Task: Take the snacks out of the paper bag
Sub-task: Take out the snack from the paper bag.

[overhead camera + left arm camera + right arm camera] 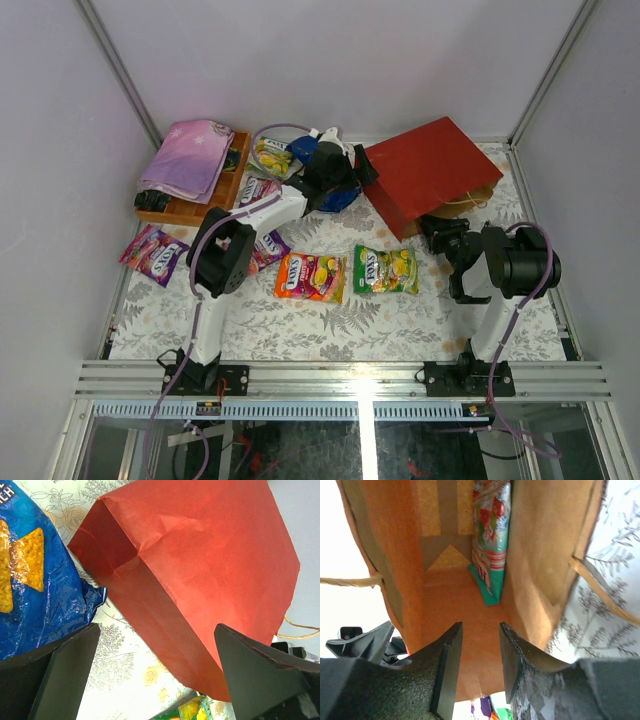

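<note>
The paper bag (pixel 430 175) lay on its side on the tabletop (pixel 330 330), its mouth toward the right gripper (pixel 480 630), which was half closed with a gap and gripped nothing. One teal packet (pixel 490 545) stood deep in the bag against a side wall. To do this well, the gripper probably needed to open wider, go in along that wall and close on the packet's near edge, not on paper. The left gripper (pixel 156 630), wide open and empty, hung beside the bag's closed end, near the chip bag (pixel 35 580).
</note>
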Controlling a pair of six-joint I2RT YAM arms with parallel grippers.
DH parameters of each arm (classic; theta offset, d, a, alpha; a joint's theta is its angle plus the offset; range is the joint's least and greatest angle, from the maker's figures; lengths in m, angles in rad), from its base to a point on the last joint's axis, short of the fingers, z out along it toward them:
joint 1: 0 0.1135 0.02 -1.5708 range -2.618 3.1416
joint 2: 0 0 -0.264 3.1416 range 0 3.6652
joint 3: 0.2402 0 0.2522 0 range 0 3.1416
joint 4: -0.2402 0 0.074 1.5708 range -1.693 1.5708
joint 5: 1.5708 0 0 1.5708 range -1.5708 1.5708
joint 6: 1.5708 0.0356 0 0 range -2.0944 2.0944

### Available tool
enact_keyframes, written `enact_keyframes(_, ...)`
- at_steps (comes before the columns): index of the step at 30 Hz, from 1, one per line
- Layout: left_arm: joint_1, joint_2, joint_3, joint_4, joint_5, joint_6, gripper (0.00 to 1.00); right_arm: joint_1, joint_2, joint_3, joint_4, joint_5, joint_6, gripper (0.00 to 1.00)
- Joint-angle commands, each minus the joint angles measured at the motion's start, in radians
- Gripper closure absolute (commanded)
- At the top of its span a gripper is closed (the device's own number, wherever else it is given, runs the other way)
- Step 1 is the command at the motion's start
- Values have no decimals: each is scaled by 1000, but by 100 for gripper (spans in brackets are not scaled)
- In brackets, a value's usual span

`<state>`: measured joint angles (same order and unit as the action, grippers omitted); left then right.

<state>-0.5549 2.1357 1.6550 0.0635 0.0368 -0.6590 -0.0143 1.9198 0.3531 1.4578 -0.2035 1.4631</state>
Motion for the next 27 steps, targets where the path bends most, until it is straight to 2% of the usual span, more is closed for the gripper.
enact_keyframes(1,10,-43,-18,68,-14,22,2,-3,6,67,0,6,-1,59)
enact_keyframes(13,18,-91,-62,50,-40,53,2,-3,180,338,-186,64,4,55)
enact_keyframes(19,27,-114,-87,49,-54,64,1,-3,238,458,-312,100,-27,48)
enact_keyframes(24,33,-130,-105,47,-64,70,1,10,235,587,-619,135,-144,42)
enact_keyframes(27,38,-151,-134,53,-81,75,0,25,249,640,-681,151,-171,41)
